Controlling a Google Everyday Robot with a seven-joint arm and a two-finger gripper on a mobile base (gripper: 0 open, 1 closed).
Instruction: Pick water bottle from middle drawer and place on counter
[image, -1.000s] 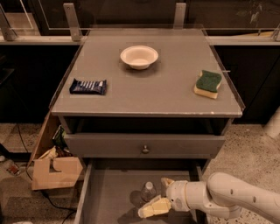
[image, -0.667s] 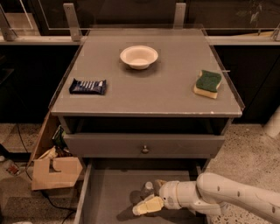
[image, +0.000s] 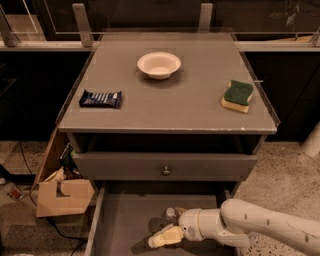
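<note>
Inside middle drawer (image: 122, 220), end effector (image: 165, 235) beside water bottle (image: 170, 213).

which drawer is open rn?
The middle drawer, the tray pulled out below the shut knobbed drawer front. The gripper is inside it, by the water bottle.

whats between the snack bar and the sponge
Only bare counter, in the camera view; the bowl sits further back. The claw is in the middle drawer.

Dim warm light from above, counter (image: 190, 100) brightest, dark behind the counter, deep shadow under its top, pale gripper (image: 165, 235) low below the counter, dark shadow beside it
</note>
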